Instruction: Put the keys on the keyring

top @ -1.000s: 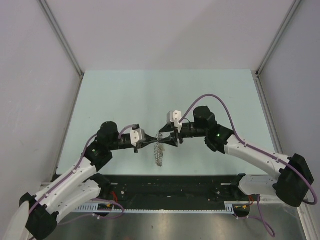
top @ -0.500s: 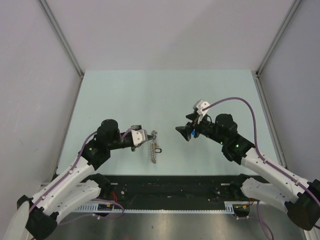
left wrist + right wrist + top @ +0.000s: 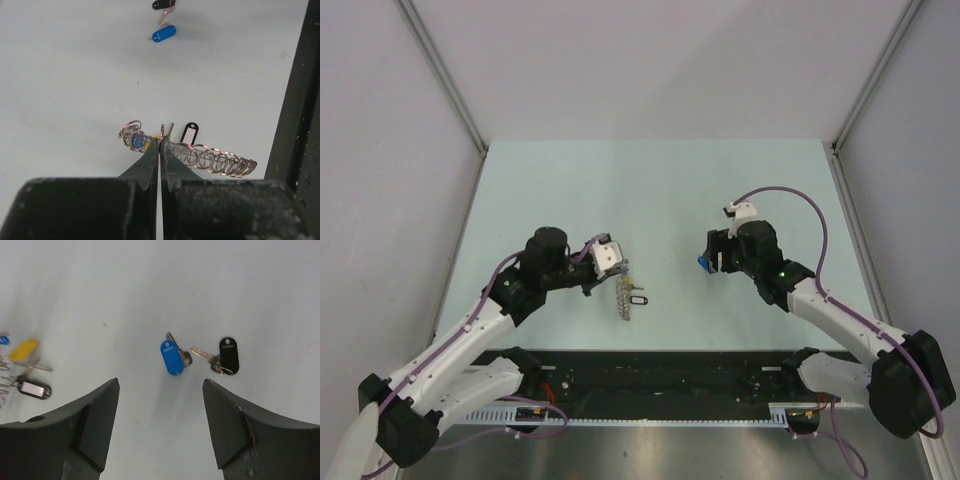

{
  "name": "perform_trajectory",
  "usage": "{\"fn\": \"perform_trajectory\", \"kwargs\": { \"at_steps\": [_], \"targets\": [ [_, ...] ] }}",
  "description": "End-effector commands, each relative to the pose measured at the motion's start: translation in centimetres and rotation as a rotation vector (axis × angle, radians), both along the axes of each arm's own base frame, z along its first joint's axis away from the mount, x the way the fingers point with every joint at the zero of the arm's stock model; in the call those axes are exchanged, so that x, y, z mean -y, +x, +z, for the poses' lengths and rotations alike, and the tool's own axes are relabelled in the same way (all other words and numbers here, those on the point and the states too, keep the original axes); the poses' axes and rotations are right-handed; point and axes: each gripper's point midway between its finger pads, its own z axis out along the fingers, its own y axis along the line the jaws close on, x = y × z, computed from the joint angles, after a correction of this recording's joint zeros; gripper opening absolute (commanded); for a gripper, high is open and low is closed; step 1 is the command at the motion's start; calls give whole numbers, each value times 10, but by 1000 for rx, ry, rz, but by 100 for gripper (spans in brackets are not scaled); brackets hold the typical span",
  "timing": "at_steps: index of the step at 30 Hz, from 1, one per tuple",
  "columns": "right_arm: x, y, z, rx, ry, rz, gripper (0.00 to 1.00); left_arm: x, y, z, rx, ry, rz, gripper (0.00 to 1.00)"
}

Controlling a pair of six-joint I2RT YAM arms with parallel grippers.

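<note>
While any lettering on the plastic key tags is too small to read, the left gripper [image 3: 160,142] is clamped tight on the keyring [image 3: 210,159], a string of linked silver rings well above the table [image 3: 560,180], with a yellow key [image 3: 23,349] just beside it. The right arm's wrist is bent downward. The right gripper [image 3: 161,385] is spread wide above a blue key [image 3: 172,358] and a black key [image 3: 229,355], which lie side by side, well apart from the keyring.

White arm shells [image 3: 470,338], black joints [image 3: 546,245], purple cables [image 3: 776,189], green status light [image 3: 781,268].
</note>
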Motion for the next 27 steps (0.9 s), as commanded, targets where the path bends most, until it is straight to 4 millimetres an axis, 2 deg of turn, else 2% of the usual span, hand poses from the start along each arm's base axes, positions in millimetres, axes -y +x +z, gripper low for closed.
{"fn": "perform_trajectory", "kwargs": {
  "at_steps": [1,2,5,9,11,16,26,27],
  "targets": [
    [11,12,-5,-66,-49,-69,71,-4,13,15,-58,-12,125,0],
    [12,12,-16,-100,-79,-70,70,-5,14,13,-66,-6,136,0],
    [15,17,-28,-146,-91,-103,64,-13,23,5,-99,28,213,0],
    [12,19,-45,-278,60,-178,61,-18,29,-1,-117,53,266,0],
    [13,20,-53,-314,82,-212,60,-19,29,-1,-118,52,273,0],
    [13,24,-64,-350,154,-323,57,-22,27,3,-97,31,282,1],
    [13,19,-91,-393,301,-474,37,-28,28,4,-75,28,315,0],
    [11,24,-89,-381,335,-484,36,-29,29,4,-72,31,318,0]
  ]
}}
